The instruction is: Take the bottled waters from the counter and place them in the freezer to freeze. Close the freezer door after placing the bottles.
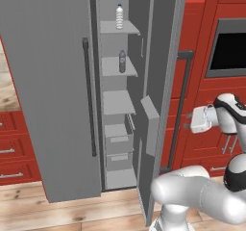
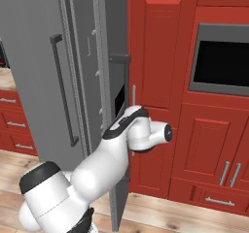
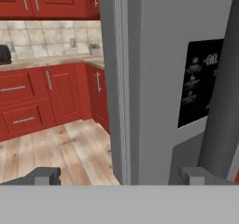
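Two bottled waters stand on pale shelves inside the open freezer (image 1: 117,105), one on the top shelf (image 1: 119,16) and one on the shelf below (image 1: 122,61). Left of the shelves is the plain grey fridge door (image 1: 48,95) with its long dark bar handle (image 1: 87,95). Right of them a second grey door (image 1: 161,81) stands swung out edge-on, and its black dispenser panel (image 3: 198,85) faces my hand. My gripper (image 3: 123,176) is open and holds nothing, hovering close to that door's outer face (image 2: 119,101) near its free edge. The counter (image 3: 46,62) lies far off to the left.
Red tall cabinets with a built-in oven (image 2: 221,57) stand right of the fridge unit. Red drawers (image 1: 9,153) sit under the counter at the left. A small potted plant (image 3: 94,47) stands on the counter. Wooden floor (image 3: 60,148) lies in front.
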Robot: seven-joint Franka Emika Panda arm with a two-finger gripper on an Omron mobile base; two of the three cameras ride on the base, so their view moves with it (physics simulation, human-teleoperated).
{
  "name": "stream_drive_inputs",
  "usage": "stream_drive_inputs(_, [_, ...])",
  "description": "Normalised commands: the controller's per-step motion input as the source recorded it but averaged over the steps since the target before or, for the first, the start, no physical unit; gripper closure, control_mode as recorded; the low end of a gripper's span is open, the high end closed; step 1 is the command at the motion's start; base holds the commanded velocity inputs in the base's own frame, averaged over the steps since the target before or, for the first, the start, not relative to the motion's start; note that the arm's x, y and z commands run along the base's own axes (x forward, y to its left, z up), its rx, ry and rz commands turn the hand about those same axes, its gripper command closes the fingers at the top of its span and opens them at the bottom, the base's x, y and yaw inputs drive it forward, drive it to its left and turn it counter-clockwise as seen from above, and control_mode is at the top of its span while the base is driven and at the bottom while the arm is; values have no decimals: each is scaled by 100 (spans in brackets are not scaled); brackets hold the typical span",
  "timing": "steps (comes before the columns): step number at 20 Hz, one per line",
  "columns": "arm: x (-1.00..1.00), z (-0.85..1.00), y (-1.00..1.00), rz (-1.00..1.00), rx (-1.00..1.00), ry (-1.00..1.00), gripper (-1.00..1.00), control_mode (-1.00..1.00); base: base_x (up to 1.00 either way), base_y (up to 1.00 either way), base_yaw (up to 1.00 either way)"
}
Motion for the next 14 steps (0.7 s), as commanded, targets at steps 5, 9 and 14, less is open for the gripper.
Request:
stream_drive_inputs(5, [34, -7, 0, 2, 0, 0, -100, -100, 0, 0, 0])
stream_drive_inputs(9, [13, -7, -5, 0, 0, -1, -100, -100, 0, 0, 0])
stream_drive_inputs(14, [12, -10, 0, 0, 0, -4, -100, -100, 0, 0, 0])
